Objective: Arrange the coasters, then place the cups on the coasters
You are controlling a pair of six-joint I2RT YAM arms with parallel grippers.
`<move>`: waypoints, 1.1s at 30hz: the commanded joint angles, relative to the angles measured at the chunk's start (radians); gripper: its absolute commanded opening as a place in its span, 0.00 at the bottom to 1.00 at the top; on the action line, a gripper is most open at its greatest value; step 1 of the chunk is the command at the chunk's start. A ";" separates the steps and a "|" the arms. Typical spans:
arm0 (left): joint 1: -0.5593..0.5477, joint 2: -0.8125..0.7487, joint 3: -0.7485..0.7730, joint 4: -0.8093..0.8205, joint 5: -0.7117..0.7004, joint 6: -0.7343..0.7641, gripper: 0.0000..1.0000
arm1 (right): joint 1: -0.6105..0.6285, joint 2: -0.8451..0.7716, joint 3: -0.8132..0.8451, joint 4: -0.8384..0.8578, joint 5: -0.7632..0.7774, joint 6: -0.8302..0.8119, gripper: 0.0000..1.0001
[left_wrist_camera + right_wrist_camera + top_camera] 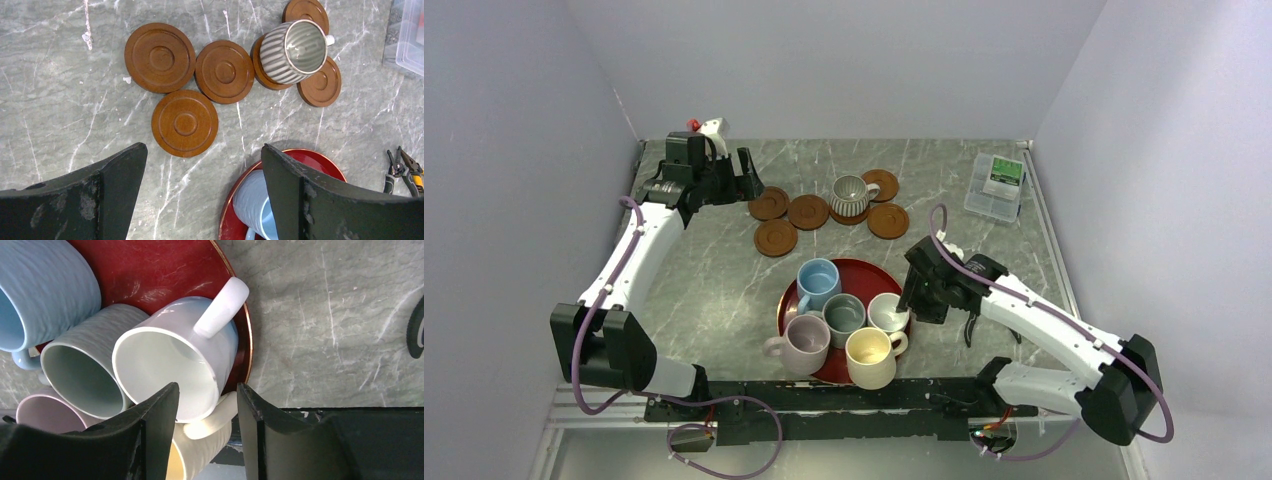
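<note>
Tabletop [714, 270] in veined grey-green stone pattern fills my overhead feed, with both arms stretched out over it. My left gripper [202, 165] hangs above the far left of the table with its jaws spread wide and nothing between them. Its wrist camera looks straight down on the coasters.

My right gripper [207, 387] is down at the right edge of the red tray [864, 272]. Its jaws are narrowed to a moderate gap that straddles the wall of the white cup [165, 360], one finger over the mouth and the other outside. I cannot tell whether either pad touches it.

A clear plastic box [995, 186] sits at the far right corner.

Five cups crowd the tray: the light blue cup [818, 282] at the back, the grey-green cup [844, 314] in the middle with the white one to its right, and the lilac cup [804, 342] and cream cup [870, 356] nearest me. The ribbed grey cup [292, 50] stands upright beyond the tray on one coaster [260, 67].

The other five coasters lie flat around it: three [160, 57] [225, 71] [185, 122] clustered edge to edge on its left, two [306, 12] [320, 82] close on its right.

Pliers [402, 167] lie on the table right of the tray.
</note>
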 commanded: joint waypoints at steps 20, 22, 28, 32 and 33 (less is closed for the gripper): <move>0.003 -0.008 0.003 0.031 0.027 -0.006 0.91 | 0.046 0.048 -0.051 0.078 0.117 0.129 0.25; 0.002 -0.012 0.005 0.029 0.027 -0.005 0.90 | 0.046 0.047 -0.048 0.080 0.139 0.133 0.22; 0.002 -0.006 -0.002 0.033 0.024 -0.007 0.91 | 0.046 0.048 -0.042 0.097 0.159 0.142 0.06; 0.002 -0.008 -0.002 0.035 0.012 -0.004 0.91 | 0.047 0.029 -0.028 0.084 0.182 0.138 0.00; 0.003 -0.009 -0.004 0.035 0.010 -0.004 0.90 | 0.047 0.027 -0.017 0.074 0.191 0.131 0.00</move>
